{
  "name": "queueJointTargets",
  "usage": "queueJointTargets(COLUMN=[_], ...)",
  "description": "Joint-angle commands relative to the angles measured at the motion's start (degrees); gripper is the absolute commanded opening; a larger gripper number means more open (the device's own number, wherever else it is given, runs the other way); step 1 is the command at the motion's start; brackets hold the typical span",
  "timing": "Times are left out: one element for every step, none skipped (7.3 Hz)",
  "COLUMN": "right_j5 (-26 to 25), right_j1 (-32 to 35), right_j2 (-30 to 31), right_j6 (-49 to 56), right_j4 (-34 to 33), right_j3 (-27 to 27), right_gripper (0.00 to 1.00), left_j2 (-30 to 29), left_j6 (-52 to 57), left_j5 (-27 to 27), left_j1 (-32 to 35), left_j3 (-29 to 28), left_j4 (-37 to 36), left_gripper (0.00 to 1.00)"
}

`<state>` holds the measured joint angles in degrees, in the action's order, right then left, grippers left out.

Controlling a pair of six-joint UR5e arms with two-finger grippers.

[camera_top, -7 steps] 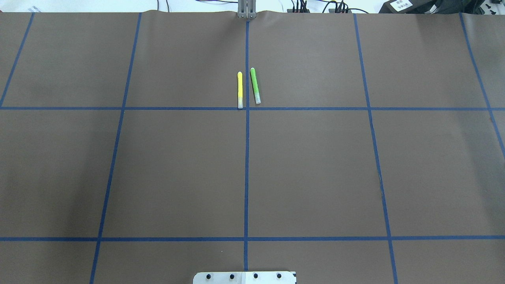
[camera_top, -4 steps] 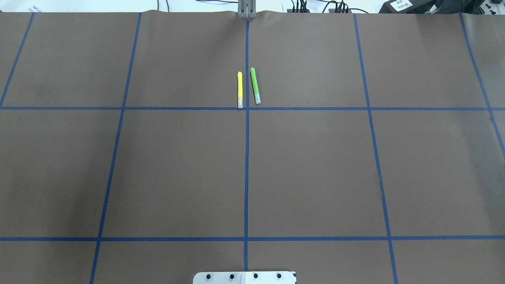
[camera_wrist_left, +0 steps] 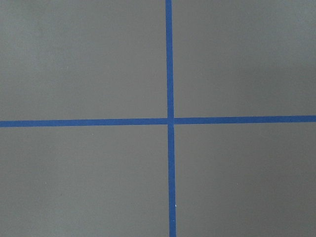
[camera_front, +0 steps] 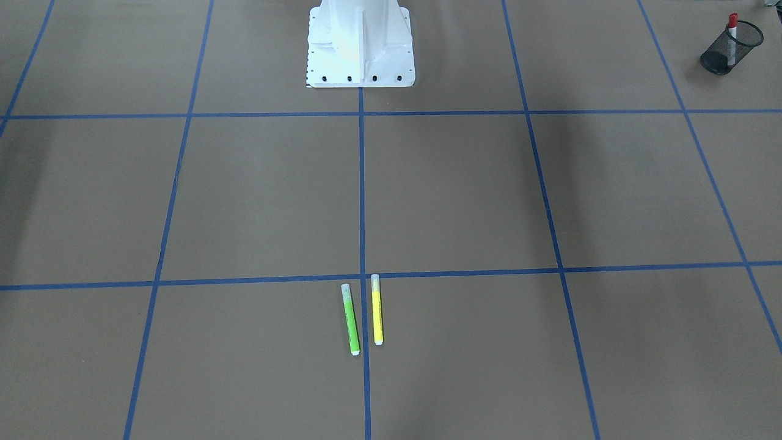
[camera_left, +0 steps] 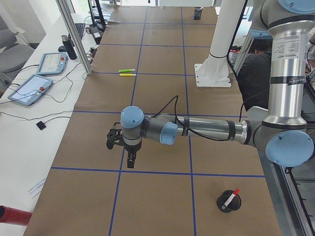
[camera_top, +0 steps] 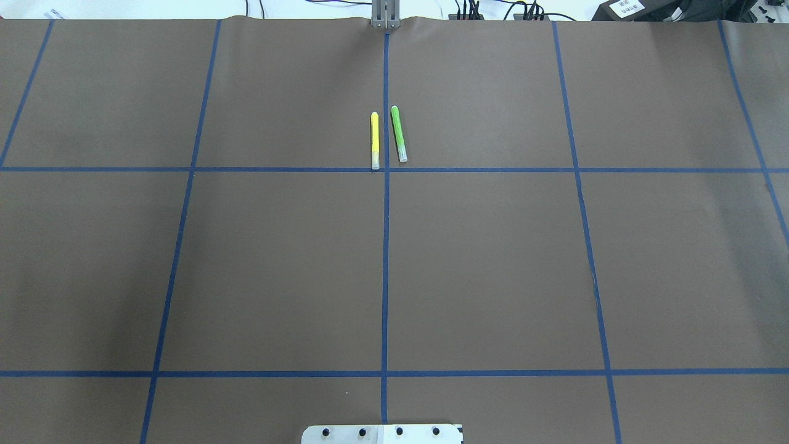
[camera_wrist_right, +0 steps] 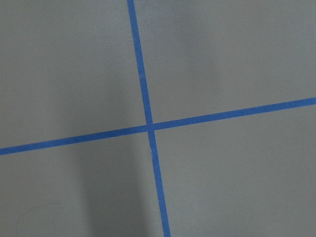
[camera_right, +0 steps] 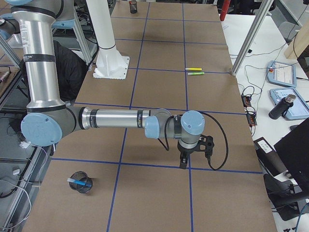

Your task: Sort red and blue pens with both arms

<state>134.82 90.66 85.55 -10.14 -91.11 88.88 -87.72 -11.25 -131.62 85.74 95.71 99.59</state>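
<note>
The red pen (camera_front: 731, 33) stands in a black mesh cup (camera_front: 721, 60) at the table end on my left; in the exterior left view the red pen (camera_left: 231, 197) leans in that cup (camera_left: 228, 205). The blue pen (camera_right: 78, 181) lies in another mesh cup (camera_right: 82, 186) at the opposite end. My left gripper (camera_left: 130, 162) points down over a tape crossing, away from both pens. My right gripper (camera_right: 183, 163) hangs likewise over a crossing. Both show only in side views, so I cannot tell whether they are open or closed, but both are empty. The wrist views show only taped brown paper.
A green highlighter (camera_top: 399, 134) and a yellow highlighter (camera_top: 375, 140) lie side by side near the centre line at the far side. The white robot base (camera_front: 360, 43) stands mid-table. A person in dark clothing (camera_left: 256, 69) sits behind the base.
</note>
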Motion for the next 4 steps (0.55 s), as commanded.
queueJointTargets(right_j5=[-0.08, 0.44, 0.53, 0.53], right_j1=[-0.92, -0.92, -0.92, -0.92], right_j2=[-0.30, -0.30, 0.05, 0.23], right_j6=[-0.05, -0.14, -0.05, -0.05], right_j4=[-4.41, -5.99, -6.09, -5.92], right_j3=[2.60, 3.13, 3.22, 3.23], right_gripper=[1.00, 1.00, 1.00, 1.00], left_j2=[0.09, 0.09, 0.09, 0.09], left_j6=[0.00, 0.00, 0.00, 0.00], left_j5=[-0.04, -0.04, -0.04, -0.13], left_j1=[0.04, -0.05, 0.04, -0.05], left_j3=[0.00, 0.00, 0.00, -0.09], left_j4=[-0.01, -0.01, -0.01, -0.01], left_gripper=[1.00, 1.00, 1.00, 1.00])
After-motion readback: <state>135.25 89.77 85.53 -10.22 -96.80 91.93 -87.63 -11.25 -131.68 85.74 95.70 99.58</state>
